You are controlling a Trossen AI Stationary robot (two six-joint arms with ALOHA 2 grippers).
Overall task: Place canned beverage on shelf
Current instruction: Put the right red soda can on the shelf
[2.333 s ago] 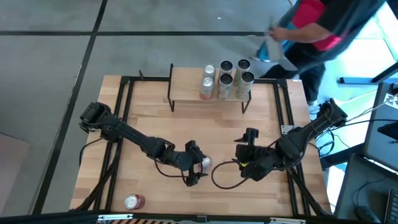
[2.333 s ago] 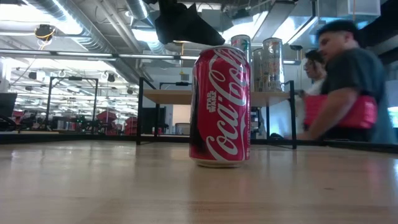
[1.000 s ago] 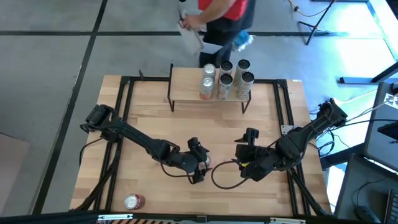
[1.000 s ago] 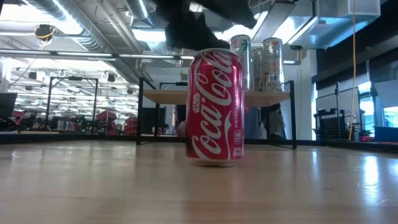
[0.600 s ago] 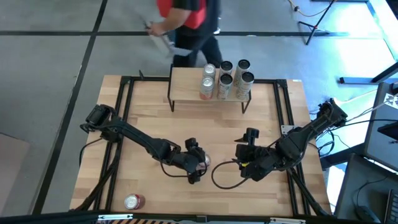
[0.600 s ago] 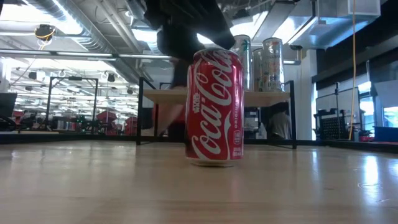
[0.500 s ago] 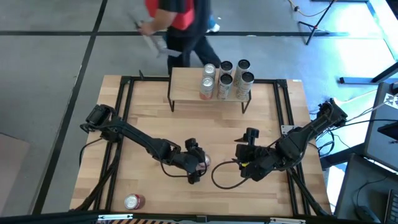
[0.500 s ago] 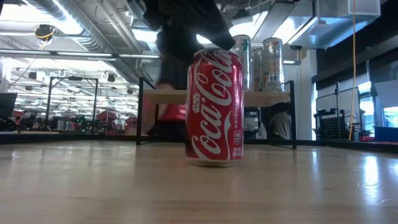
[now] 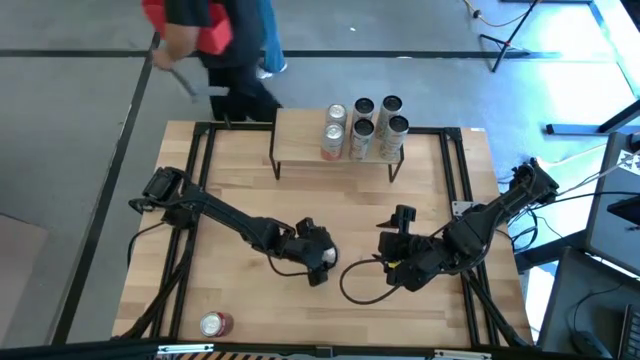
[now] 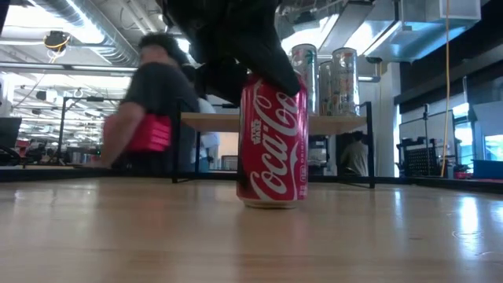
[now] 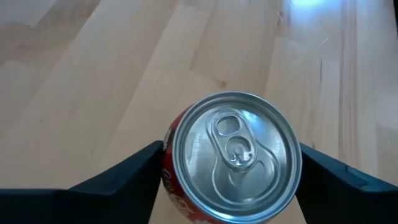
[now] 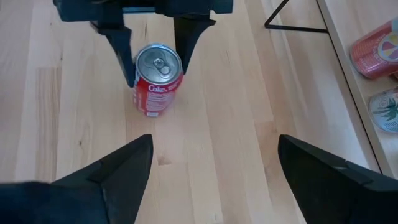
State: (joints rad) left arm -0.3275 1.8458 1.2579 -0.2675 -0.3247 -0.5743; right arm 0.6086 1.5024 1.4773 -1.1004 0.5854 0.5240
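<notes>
A red cola can (image 10: 273, 141) stands upright on its base on the wooden tabletop (image 9: 230, 215), near the middle. My left gripper (image 11: 231, 155) is down over its top, one finger on each side, also seen in the right wrist view (image 12: 155, 50) and the high view (image 9: 320, 260). My right gripper (image 12: 214, 180) hangs open above the table to the can's right (image 9: 392, 250), holding nothing. The shelf (image 9: 300, 130) stands at the far edge with several cans (image 9: 362, 125) on its right half. My left gripper pinches the can's upper side wall (image 11: 166, 163), just under the rim, between its two fingers (image 12: 122, 59), one on each opposite side. The fingers slant down from above and from the table's left. The can stays upright with its base on the table.
A second red can (image 9: 215, 323) stands near the table's near left corner. A black metal frame (image 9: 200, 160) runs around the table. A person (image 9: 205, 40) walks past beyond the far left corner, off the table. Bare wood lies between the can and the shelf.
My left gripper has sunk a little and rolled about its wrist, coming down around the can's top. In the low view the can has turned slightly about its upright axis, its logo shifted, while its base stays on the table. The person has walked leftward behind the table.
</notes>
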